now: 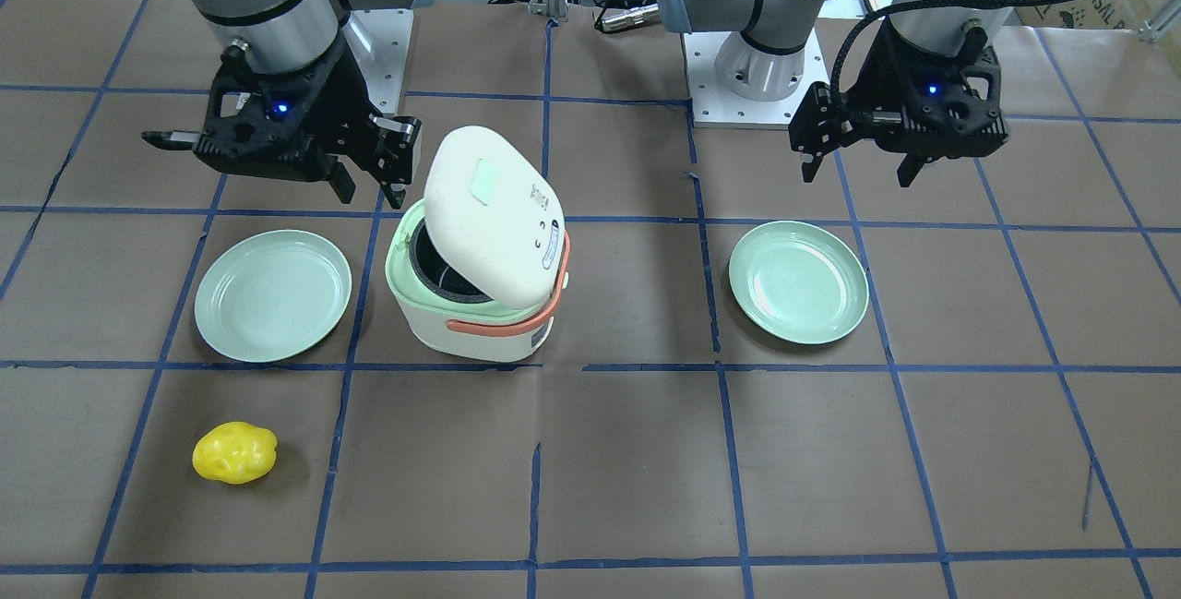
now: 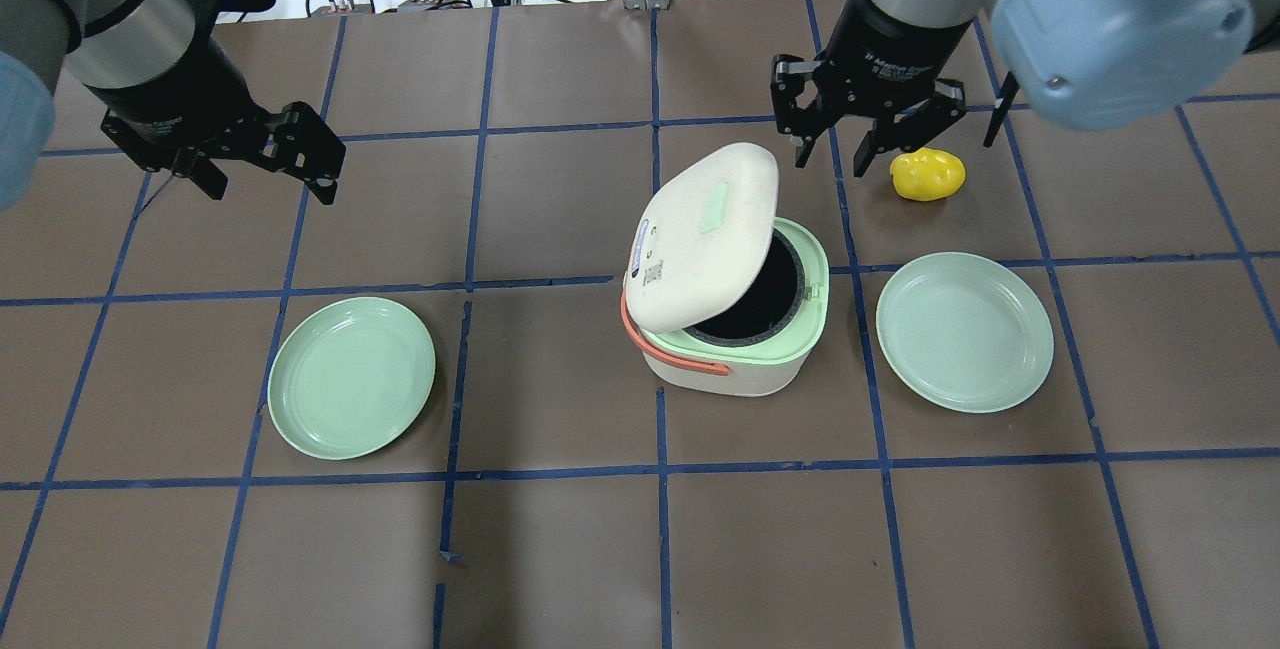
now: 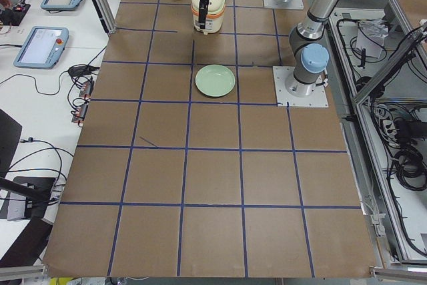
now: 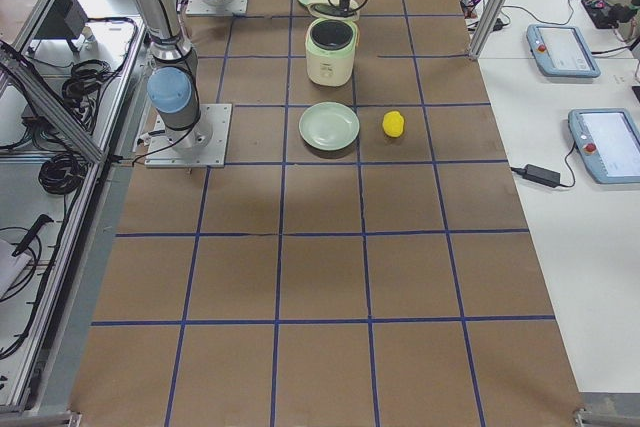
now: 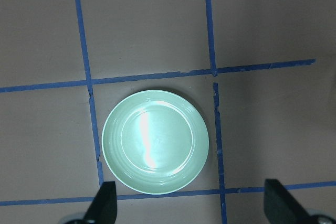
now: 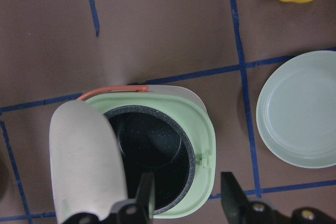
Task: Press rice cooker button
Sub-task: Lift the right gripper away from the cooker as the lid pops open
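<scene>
The white rice cooker (image 2: 740,377) stands mid-table with its lid (image 2: 690,259) swung up and tilted, and the dark inner pot (image 6: 157,150) showing. The button (image 2: 712,207) is a pale mint-green pad on the raised lid near its free edge; it also shows in the front-facing view (image 1: 482,182). My right gripper (image 2: 830,157) is open and empty, hovering just beyond the cooker, apart from the lid; in its wrist view its fingers (image 6: 144,195) hang over the pot's near rim. My left gripper (image 2: 270,184) is open and empty, far left, above a green plate (image 5: 155,141).
A green plate (image 2: 352,376) lies left of the cooker and another (image 2: 964,331) right of it. A yellow lumpy fruit (image 2: 928,175) lies on the table close by the right gripper. An orange handle (image 2: 670,354) hangs round the cooker's body.
</scene>
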Robot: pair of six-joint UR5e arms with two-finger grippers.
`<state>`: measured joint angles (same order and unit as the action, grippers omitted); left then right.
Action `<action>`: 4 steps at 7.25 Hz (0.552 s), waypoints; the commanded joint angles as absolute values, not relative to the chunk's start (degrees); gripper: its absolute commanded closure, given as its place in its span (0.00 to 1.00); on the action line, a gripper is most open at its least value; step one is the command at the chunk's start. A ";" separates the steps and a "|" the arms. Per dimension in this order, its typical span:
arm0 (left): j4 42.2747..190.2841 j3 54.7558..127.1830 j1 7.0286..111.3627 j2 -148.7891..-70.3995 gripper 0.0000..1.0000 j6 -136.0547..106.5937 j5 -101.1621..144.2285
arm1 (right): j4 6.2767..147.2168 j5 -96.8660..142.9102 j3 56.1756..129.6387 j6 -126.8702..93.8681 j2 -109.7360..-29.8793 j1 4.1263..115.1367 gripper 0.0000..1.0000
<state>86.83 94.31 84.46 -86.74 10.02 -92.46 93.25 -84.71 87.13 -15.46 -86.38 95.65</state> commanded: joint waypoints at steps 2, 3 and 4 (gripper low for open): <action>86.84 94.31 84.46 -86.75 0.00 10.02 -92.46 | 93.34 -85.87 86.66 -6.78 -87.45 91.59 0.00; 86.84 94.31 84.46 -86.75 0.00 10.02 -92.46 | 92.99 -85.96 86.75 -6.68 -87.45 91.41 0.00; 86.84 94.31 84.46 -86.75 0.00 10.02 -92.46 | 92.90 -86.48 86.75 -6.85 -87.63 91.84 0.00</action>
